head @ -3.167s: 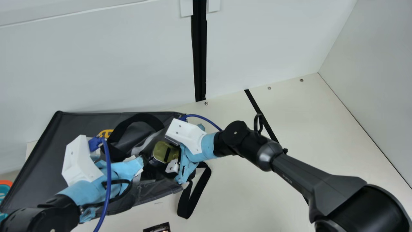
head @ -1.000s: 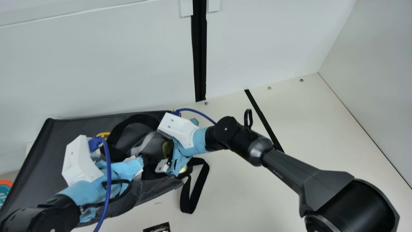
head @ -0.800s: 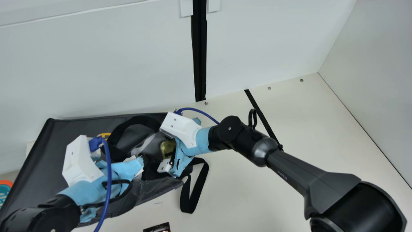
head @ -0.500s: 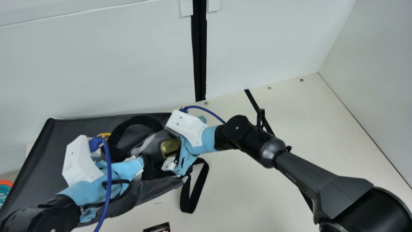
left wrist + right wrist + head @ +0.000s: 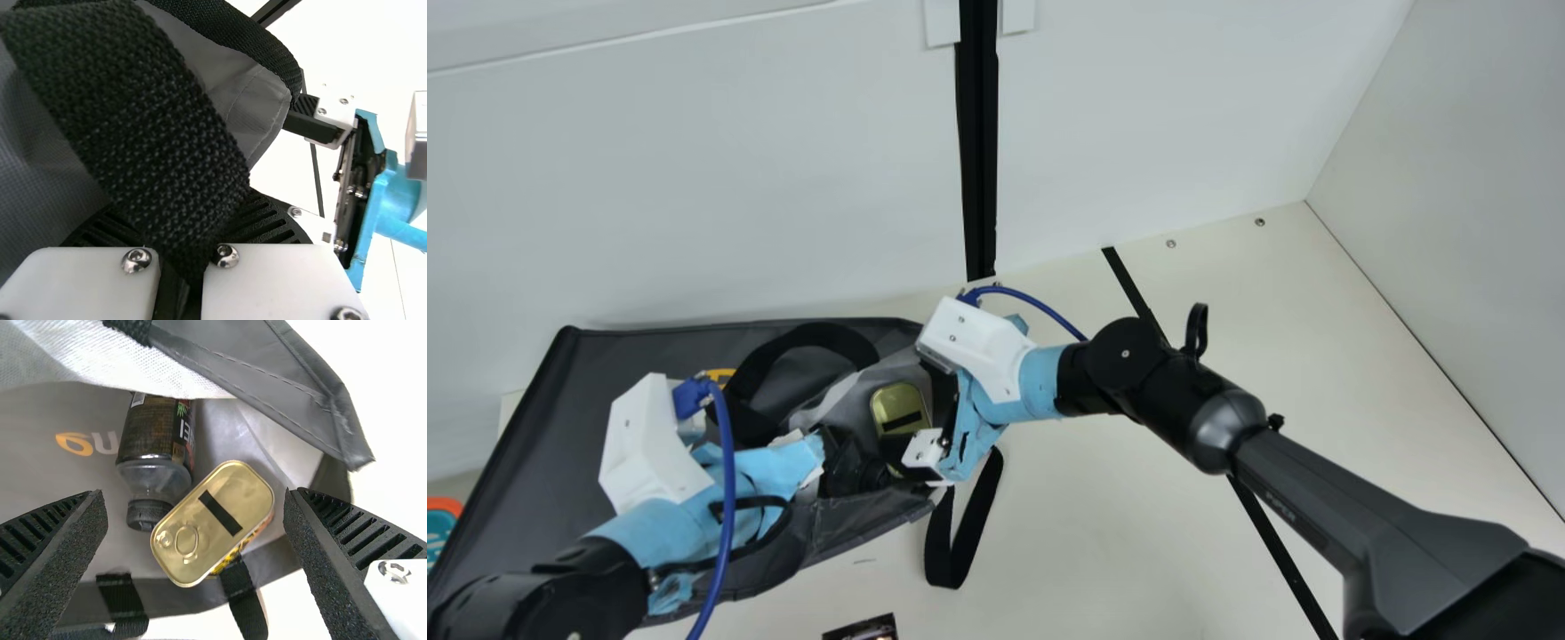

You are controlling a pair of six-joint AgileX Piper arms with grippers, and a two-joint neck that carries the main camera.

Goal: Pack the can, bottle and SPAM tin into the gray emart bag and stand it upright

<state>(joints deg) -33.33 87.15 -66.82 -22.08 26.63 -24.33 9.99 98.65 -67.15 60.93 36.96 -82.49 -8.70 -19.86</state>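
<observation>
Item: my left gripper (image 5: 827,449), at the bag's mouth, fingers narrow, pinching a black strap (image 5: 133,120).

Item: my right gripper (image 5: 916,418), fingers wide, nothing gripped.

Item: SPAM tin (image 5: 210,527), gold lid with pull ring facing my right wrist camera, in the opening between those spread fingers and beyond them, touching neither.

Item: bottle (image 5: 150,433), dark, black-capped, inside the bag, farther beyond the right fingers than the tin, cap just beside it.

Item: gray emart bag (image 5: 543,436), lying on its side, mouth beside both sets of fingers.

Item: black handle loop (image 5: 983,507), near the right fingers, hanging from the bag's mouth onto the table (image 5: 1138,533).
</observation>
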